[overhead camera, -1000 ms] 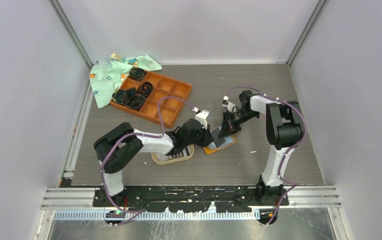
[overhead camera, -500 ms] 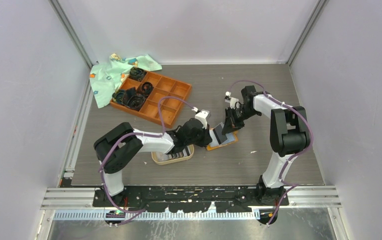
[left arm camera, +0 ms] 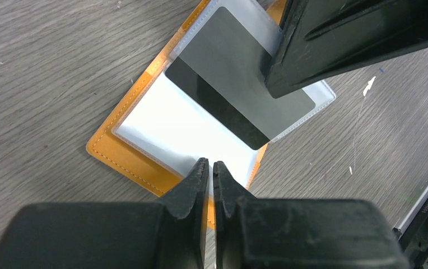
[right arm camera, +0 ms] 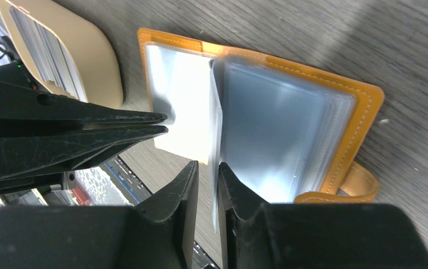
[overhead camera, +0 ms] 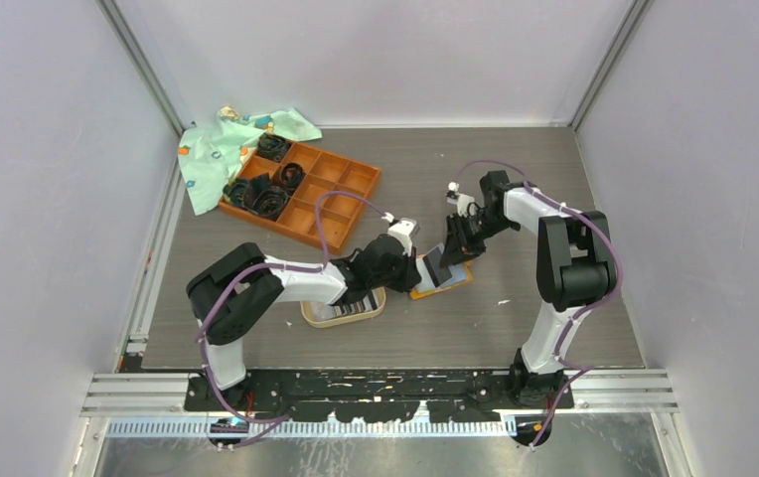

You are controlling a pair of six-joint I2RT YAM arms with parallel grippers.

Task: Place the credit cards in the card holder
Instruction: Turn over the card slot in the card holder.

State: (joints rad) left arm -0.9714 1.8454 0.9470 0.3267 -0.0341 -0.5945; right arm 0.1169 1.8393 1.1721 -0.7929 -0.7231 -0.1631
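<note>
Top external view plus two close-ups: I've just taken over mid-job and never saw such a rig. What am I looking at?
The overhead picture shows two robot arms at a table; the close-ups come from cameras on their wrists. The orange card holder lies between them; more credit cards wait in an oval dish, a compartment tray and cloth behind. The left gripper is nearly closed and empty, its tips at the holder's white page. The right gripper has its jaws slightly apart around a clear sleeve page. A grey striped card is sleeved.
</note>
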